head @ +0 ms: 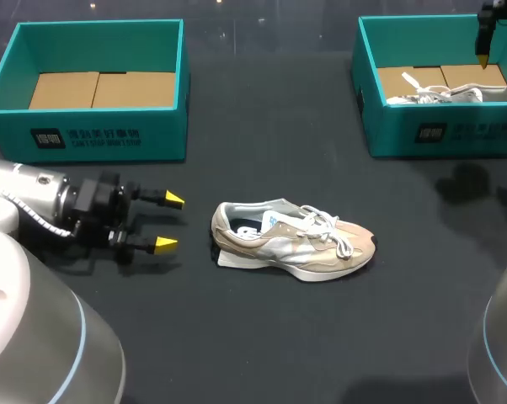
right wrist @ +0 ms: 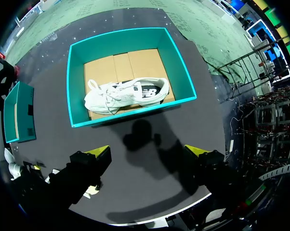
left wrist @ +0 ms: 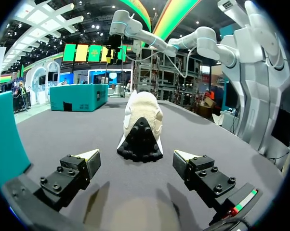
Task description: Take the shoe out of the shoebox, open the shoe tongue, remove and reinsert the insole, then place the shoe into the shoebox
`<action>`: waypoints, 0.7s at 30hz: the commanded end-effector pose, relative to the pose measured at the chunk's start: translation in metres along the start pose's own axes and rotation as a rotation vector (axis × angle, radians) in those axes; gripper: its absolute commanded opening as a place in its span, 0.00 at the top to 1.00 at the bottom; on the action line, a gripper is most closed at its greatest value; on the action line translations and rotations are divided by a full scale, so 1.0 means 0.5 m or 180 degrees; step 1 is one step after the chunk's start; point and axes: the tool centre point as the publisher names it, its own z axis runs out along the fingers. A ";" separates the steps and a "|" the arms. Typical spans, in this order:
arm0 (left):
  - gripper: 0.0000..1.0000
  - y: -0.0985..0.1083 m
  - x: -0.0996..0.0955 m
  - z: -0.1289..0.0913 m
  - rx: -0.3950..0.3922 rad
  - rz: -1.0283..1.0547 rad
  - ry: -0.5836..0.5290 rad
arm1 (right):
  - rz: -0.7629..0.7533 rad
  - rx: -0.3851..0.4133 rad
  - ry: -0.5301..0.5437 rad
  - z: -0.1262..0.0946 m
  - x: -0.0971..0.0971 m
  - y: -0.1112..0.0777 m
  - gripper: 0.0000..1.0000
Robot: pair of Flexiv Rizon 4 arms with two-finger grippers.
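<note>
A beige and white sneaker (head: 293, 245) stands on its sole in the middle of the dark table, heel toward my left gripper (head: 164, 222). That gripper is open, low over the table, a short way off the heel. In the left wrist view the sneaker's black heel sole (left wrist: 140, 138) lies just ahead of the open gripper (left wrist: 137, 161). A second, white sneaker (head: 451, 93) lies inside the right teal shoebox (head: 443, 135). My right gripper (head: 484, 49) hangs high above that box. From the right wrist, the open gripper (right wrist: 148, 153) looks down on the white sneaker (right wrist: 127, 94) in its box (right wrist: 130, 113).
At the back left stands another teal shoebox (head: 93, 135), empty down to its cardboard floor; its wall (left wrist: 4, 139) shows beside my left gripper. Bare dark tabletop surrounds the beige sneaker and stretches to the front edge.
</note>
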 end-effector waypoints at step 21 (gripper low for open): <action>0.00 0.009 -0.010 0.087 0.0015 0.0031 -0.0057 | 0.0000 0.0001 0.0001 0.000 0.000 0.000 0.00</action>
